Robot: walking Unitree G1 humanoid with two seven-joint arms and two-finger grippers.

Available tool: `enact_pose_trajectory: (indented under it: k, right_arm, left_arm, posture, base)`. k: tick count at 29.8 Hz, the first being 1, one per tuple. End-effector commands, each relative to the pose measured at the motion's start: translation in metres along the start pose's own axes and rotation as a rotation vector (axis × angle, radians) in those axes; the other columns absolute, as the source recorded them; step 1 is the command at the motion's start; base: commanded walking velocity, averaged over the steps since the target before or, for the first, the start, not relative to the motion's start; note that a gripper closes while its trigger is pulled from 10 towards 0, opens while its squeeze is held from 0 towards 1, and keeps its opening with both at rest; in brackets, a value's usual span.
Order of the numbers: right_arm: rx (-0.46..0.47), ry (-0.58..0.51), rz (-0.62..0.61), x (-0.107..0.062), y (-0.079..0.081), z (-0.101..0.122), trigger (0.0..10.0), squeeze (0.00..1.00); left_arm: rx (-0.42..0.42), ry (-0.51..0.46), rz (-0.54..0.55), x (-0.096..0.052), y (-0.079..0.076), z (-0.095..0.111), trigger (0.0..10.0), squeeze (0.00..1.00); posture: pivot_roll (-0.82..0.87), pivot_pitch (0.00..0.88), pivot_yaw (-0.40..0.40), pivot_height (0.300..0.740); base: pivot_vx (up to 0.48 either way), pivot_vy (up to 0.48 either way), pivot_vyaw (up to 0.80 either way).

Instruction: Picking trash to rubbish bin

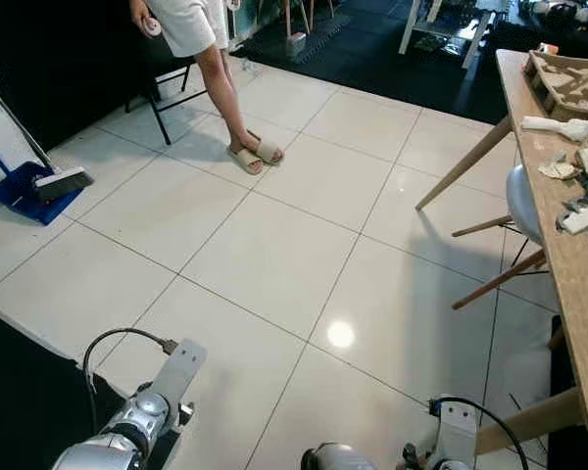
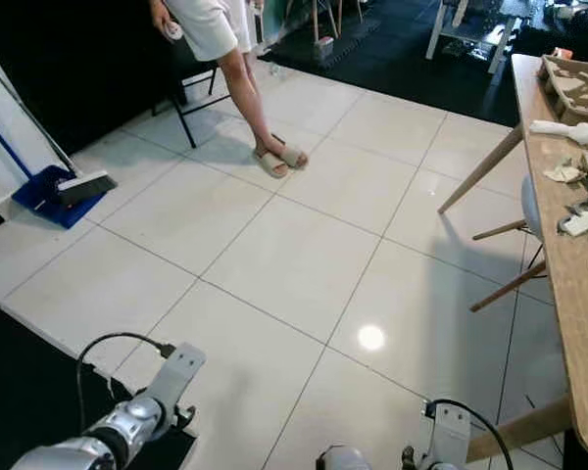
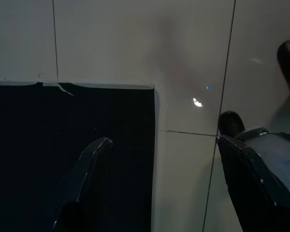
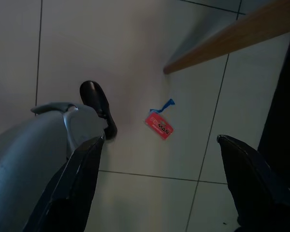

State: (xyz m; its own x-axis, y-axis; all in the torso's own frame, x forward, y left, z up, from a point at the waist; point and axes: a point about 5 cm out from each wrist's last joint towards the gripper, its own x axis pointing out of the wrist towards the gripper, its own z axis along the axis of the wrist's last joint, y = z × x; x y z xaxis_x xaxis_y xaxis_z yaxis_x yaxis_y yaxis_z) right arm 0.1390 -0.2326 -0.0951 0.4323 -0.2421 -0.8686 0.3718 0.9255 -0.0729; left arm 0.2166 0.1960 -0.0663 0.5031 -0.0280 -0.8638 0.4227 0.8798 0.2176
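The right gripper (image 4: 159,186) hangs low with its fingers spread wide over white floor tile (image 4: 135,43); a small red tag with a blue string (image 4: 159,125) lies just beyond them. The left gripper (image 3: 164,186), also spread apart, hangs above a black mat (image 3: 72,145). At 11 o'clock stands a person (image 1: 211,69); at 9 o'clock sits a blue dustpan with brush (image 1: 41,186). The wooden table (image 1: 568,264) runs along 2 o'clock.

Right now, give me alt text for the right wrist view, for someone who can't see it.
A small red tag with a blue string lies on the pale tiled floor, framed by the open right pincer and its two black fingers. The robot's own grey leg and black foot stand beside the tag, a slanted wooden table leg beyond.
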Motion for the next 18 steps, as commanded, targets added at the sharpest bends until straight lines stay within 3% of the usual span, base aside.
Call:
enact_pose_trajectory:
  k: [1, 18]
  right_arm:
    - [-0.005, 0.013, -0.002, 0.000, -0.001, -0.003, 10.0, 0.00]
    - [-0.073, 0.048, 0.017, -0.001, -0.002, -0.011, 10.0, 0.00]
  left_arm:
    - [-0.003, 0.010, -0.012, 0.000, -0.004, -0.002, 10.0, 0.00]
    - [-0.010, 0.033, -0.040, 0.001, -0.015, -0.012, 10.0, 0.00]
  posture:
    - [0.07, 0.083, -0.032, 0.740]
    - [0.08, 0.079, -0.040, 0.740]
  base:
    - [0.289, 0.000, 0.00]
    - [0.325, 0.000, 0.00]
